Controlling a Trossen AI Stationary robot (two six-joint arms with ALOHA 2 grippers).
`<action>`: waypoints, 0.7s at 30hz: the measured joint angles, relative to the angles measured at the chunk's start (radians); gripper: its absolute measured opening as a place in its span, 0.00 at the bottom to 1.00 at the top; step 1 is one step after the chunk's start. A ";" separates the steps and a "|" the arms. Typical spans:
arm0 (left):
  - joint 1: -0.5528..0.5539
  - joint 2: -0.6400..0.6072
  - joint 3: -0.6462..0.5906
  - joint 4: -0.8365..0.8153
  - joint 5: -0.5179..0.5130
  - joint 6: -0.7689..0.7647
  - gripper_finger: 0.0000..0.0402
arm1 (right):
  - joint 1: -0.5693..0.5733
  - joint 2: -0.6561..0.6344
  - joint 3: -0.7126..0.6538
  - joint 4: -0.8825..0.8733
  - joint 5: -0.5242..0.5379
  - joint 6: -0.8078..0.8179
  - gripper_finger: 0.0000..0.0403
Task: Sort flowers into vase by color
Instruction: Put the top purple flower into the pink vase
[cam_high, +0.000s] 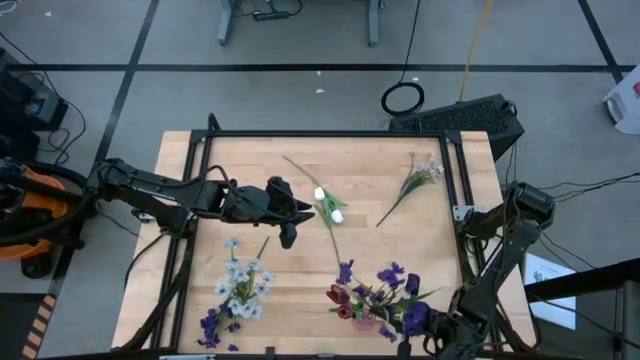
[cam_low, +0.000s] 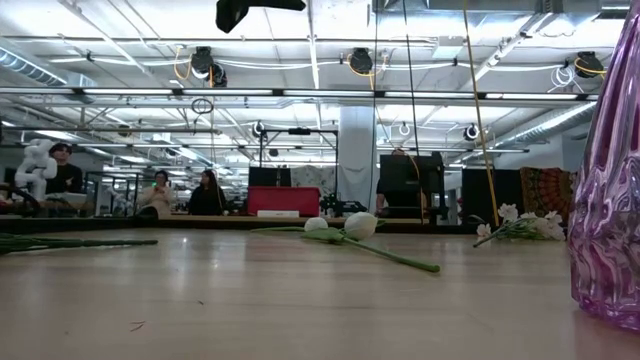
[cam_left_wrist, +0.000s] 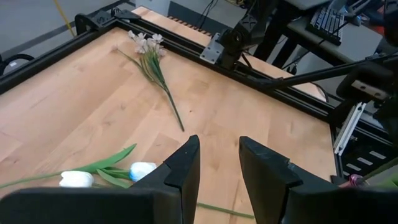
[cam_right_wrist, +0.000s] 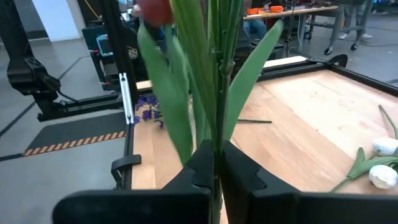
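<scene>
bright, even light from ceiling strip lamps (cam_low: 330, 65); soft faint shadows on the table (cam_high: 300, 160). the close green stems (cam_right_wrist: 214, 74) look blurred, the far room hazy.

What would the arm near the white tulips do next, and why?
Probably lower the left gripper onto the white tulips: its fingers stand apart, empty, well above the table and to the left of them, while the right gripper is shut on a tulip stem.

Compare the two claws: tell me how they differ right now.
The left claw is open and holds nothing, while the right claw is shut on a tulip stem. In the high view, the left claw hangs over the table's middle near the white tulips, while the right claw sits at the near right corner by the vase. Both are dark, two-fingered claws.
</scene>
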 joint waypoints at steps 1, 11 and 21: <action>0.000 0.000 0.000 0.000 0.000 0.000 0.29 | 0.000 0.010 0.000 -0.001 0.000 0.009 0.02; 0.000 0.000 0.000 -0.007 0.000 0.000 0.29 | 0.000 0.070 0.000 -0.014 -0.058 0.027 0.09; 0.000 0.000 0.000 -0.008 0.000 0.000 0.29 | 0.000 0.082 0.000 -0.191 -0.193 0.290 0.19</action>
